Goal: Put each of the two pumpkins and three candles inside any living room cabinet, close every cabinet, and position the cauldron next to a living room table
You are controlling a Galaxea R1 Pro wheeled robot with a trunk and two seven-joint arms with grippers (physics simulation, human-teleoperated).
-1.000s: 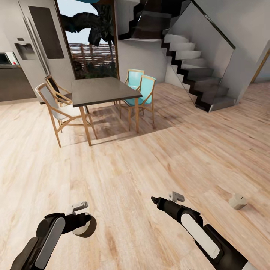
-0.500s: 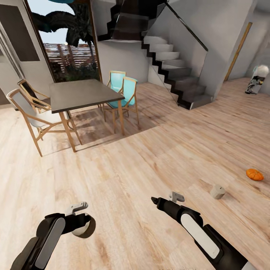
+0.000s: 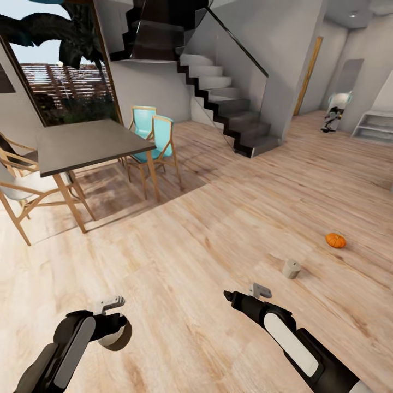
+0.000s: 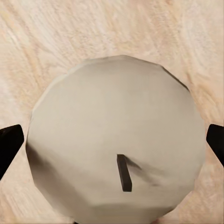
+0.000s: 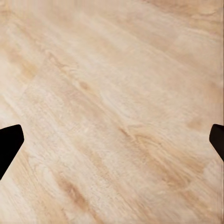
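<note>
A dining tabletop (image 3: 87, 143) with wooden legs stands at far left, one pale and one dark armchair on its left side and two turquoise chairs (image 3: 153, 135) behind it, with a dark staircase (image 3: 229, 106) rising beyond.

In the left foreground, the left tool (image 3: 113, 332) is clamped on a stubby pale candle (image 4: 116, 140); the left wrist view shows its round top with a short dark wick between the two black fingertips (image 4: 9, 149).

Right of centre, the right tool (image 3: 240, 297) hangs above the bare plank floor (image 3: 191, 256), carrying nothing. Its fingertips (image 5: 10, 144) stand at opposite edges of the right wrist view with only floorboards between, so it reads as spread wide.

Ahead and to the right of that tool, a second candle (image 3: 291, 268) stands upright on the floor, well apart from the tool but clearly nearer the right arm than the left. Farther right and farther off, a small orange pumpkin (image 3: 335, 240) sits on the boards.

With the left tool occupied, the free right arm looks the natural one for the floor candle, whose long axis is vertical; the reach would run forward and rightward.

No cabinet, cauldron or coffee table is visible, and nothing here is stowed in any container.
</note>
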